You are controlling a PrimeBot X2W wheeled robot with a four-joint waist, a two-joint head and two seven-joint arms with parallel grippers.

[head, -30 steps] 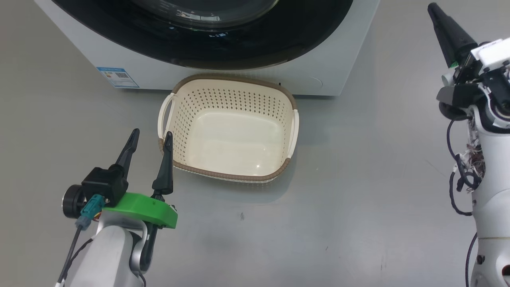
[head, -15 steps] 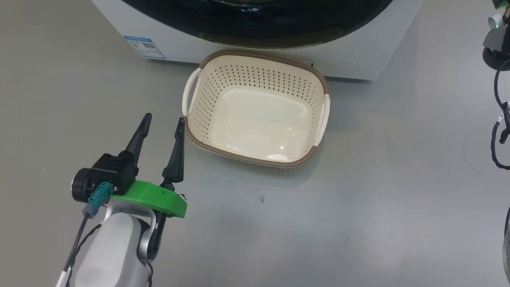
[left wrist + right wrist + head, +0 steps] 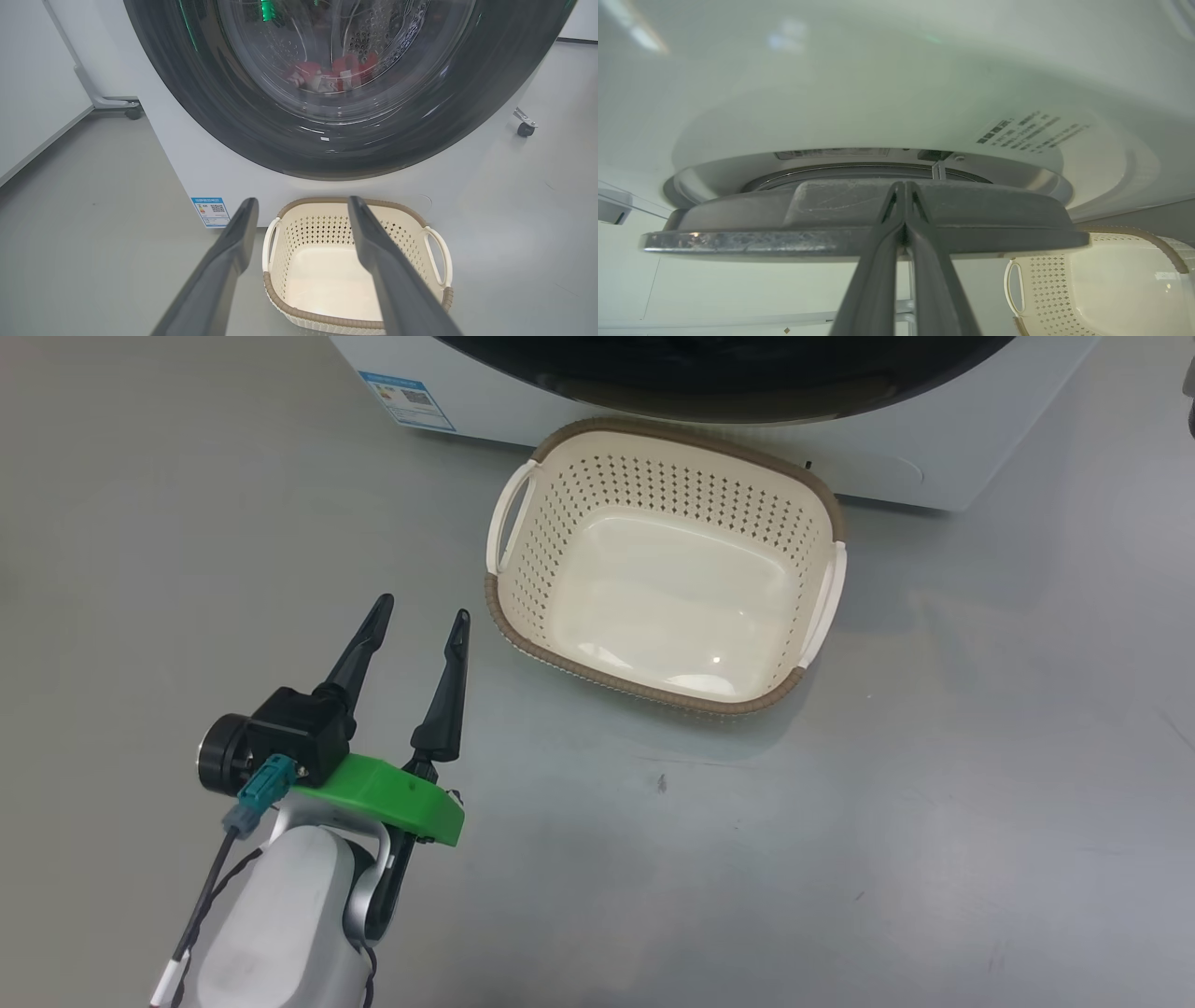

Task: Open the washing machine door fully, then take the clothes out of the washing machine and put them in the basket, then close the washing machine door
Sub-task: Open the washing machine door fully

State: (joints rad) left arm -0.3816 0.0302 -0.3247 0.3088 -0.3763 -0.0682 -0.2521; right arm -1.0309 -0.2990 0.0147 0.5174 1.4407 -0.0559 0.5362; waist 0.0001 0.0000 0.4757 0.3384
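Observation:
The washing machine (image 3: 495, 415) stands at the top of the head view, its washing machine door (image 3: 728, 378) showing a black rim. Through the glass the red and white clothes (image 3: 336, 74) lie in the drum. The cream basket (image 3: 644, 686) sits on the floor in front of the machine, with nothing in it. My left gripper (image 3: 422, 609) hovers open just left of the basket, its fingers (image 3: 219, 270) bare. My right gripper (image 3: 903, 184) is shut, its tips against the edge of the door's rim (image 3: 738, 219), seen edge-on with a slim gap to the white front (image 3: 878, 93).
Grey floor spreads to the left and in front of the basket (image 3: 303, 233). A wheeled frame's caster (image 3: 133, 112) stands left of the machine and another caster (image 3: 525, 128) to its right. A blue label (image 3: 406, 399) marks the machine's lower corner.
The head camera has turned, so the basket and machine slid right and up and the right arm left the picture. The left gripper stays open beside the basket.

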